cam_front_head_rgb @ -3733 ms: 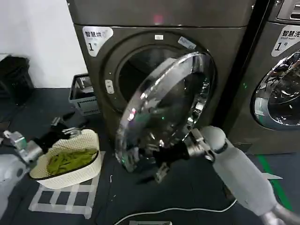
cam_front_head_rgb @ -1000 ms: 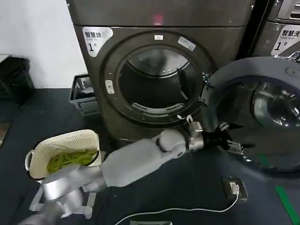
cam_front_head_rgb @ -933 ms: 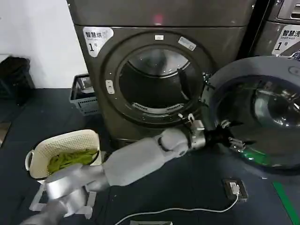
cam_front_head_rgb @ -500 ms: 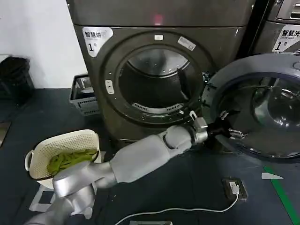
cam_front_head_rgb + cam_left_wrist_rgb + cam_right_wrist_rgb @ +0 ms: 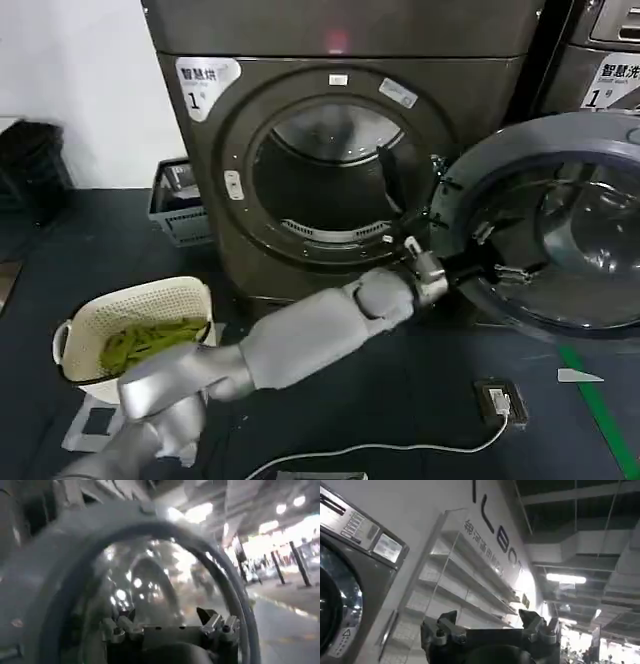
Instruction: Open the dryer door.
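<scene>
The door [image 5: 545, 225] stands swung wide on its hinge at the right of the drum opening [image 5: 335, 180], its grey inner side and tinted glass turned toward the head camera, so it covers much of the neighbouring machine [image 5: 605, 60]. That leaves the drum mouth fully exposed, which is what the task asks for; I judge the opening essentially done.

The left arm reaches from low on the robot's left, across the front of the dryer [image 5: 340, 130], so that the left tool [image 5: 497, 270] can meet the door on its inner face, near the lower rim on the hinge side. A push there turns the door outward about the hinge, which explains the long cross-body reach. The fingers [image 5: 515, 272] are spread apart and hold nothing; they lie against or just beside the glass, and I cannot tell whether they touch it. In the left wrist view the two fingertips [image 5: 117, 629] stand well apart with the door ring [image 5: 60, 570] arching over them, so the tool faces straight into the door.

The right tool [image 5: 490, 630] is parked, pointing up toward shelving and ceiling, its fingers [image 5: 445, 625] apart and empty, kept clear of the door's swing.

On the floor to the left sits a basket [image 5: 150, 300] of green cloth, placed near the opening, likely for loading.
</scene>
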{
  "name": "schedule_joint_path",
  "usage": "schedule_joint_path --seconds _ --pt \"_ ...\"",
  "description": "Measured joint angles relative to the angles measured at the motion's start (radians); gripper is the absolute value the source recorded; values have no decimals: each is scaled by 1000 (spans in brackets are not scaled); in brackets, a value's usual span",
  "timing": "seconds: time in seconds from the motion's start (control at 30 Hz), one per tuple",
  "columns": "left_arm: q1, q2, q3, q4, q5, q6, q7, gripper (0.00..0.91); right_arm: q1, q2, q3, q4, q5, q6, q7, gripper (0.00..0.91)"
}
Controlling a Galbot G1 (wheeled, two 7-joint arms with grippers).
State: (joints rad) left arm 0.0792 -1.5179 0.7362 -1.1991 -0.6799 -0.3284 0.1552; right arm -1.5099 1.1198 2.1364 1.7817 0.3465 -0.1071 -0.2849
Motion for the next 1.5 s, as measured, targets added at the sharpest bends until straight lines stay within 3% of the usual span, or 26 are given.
schedule_joint_path --seconds 0.17,0.3,0.47,0.57,0.8,0.97,1.23,1.37,1.5 --pt "-9 106 15 -63 -10 -167 0 907 4 -3 10 -2 -2 4 -2 907" --pt "-7 225 19 -137 -57 -209 17 907 11 -6 11 8 -5 5 -3 907" --pt "-7 393 23 -268 -120 -186 34 907 18 -16 27 21 -24 12 -1 907" --pt "-23 510 44 -357 -160 -156 93 907 32 -27 40 15 -55 21 22 907" --pt "-78 805 155 -503 -76 -55 147 907 53 -29 69 20 -129 33 60 907" --pt "-159 984 248 -526 -59 -9 170 907 51 -31 92 21 -131 33 64 907" --pt "-395 1193 474 -519 121 82 280 907 52 -30 89 15 -134 38 60 907" --pt "-523 1231 596 -478 229 5 339 907 43 -32 90 9 -131 38 60 907" --pt "-610 1254 675 -400 304 -3 371 907 32 -31 94 6 -131 40 58 907"
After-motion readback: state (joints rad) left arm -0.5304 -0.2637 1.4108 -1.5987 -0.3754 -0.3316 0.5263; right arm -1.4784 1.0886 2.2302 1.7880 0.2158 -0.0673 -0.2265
